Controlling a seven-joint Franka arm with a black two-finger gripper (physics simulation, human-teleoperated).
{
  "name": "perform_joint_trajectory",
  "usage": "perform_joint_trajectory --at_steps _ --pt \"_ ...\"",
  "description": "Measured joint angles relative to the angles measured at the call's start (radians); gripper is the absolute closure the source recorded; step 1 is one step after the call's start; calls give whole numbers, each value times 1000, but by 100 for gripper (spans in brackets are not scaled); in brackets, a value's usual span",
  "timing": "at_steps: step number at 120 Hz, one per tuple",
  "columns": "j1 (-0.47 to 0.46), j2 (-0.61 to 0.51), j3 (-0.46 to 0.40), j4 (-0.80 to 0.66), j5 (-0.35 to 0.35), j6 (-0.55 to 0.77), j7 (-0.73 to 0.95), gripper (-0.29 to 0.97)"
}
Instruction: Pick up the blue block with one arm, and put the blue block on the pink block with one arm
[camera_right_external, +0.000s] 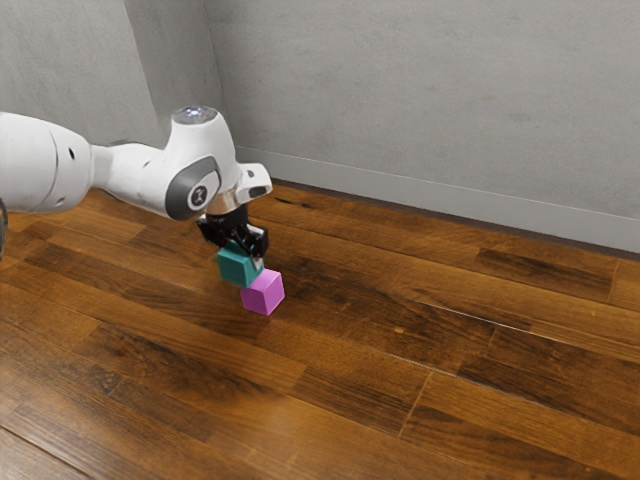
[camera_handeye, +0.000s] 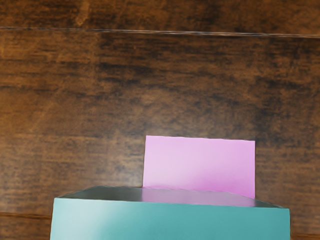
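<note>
- Holding the blue block (camera_right_external: 239, 267) between its black fingers, your gripper (camera_right_external: 240, 250) is clamped on it from two sides. The block hangs under the hand and appears lifted off the wooden surface (camera_right_external: 420, 380).
- You find the pink block (camera_right_external: 263, 292) resting on the surface, just beside and below the blue block, toward the exterior view's right.
- In the wrist view the blue block (camera_handeye: 170, 220) sits directly under the hand. The pink block (camera_handeye: 200, 165) shows beyond its far edge, partly covered by it.
- The relation to mind is that the pink block lies off to one side of the gripper, not straight beneath it. You likely need a short sideways shift toward it before lowering.
- Both blocks look like cubes, so no long axis matters, and their faces seem roughly parallel.
- You cannot tell from these views whether the blue block's lower corner touches the pink block.
</note>
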Motion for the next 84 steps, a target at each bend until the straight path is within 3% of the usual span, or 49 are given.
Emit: perform_joint_trajectory --at_steps 84 --pt "-43 -14 -2 -8 5 -47 -14 33"
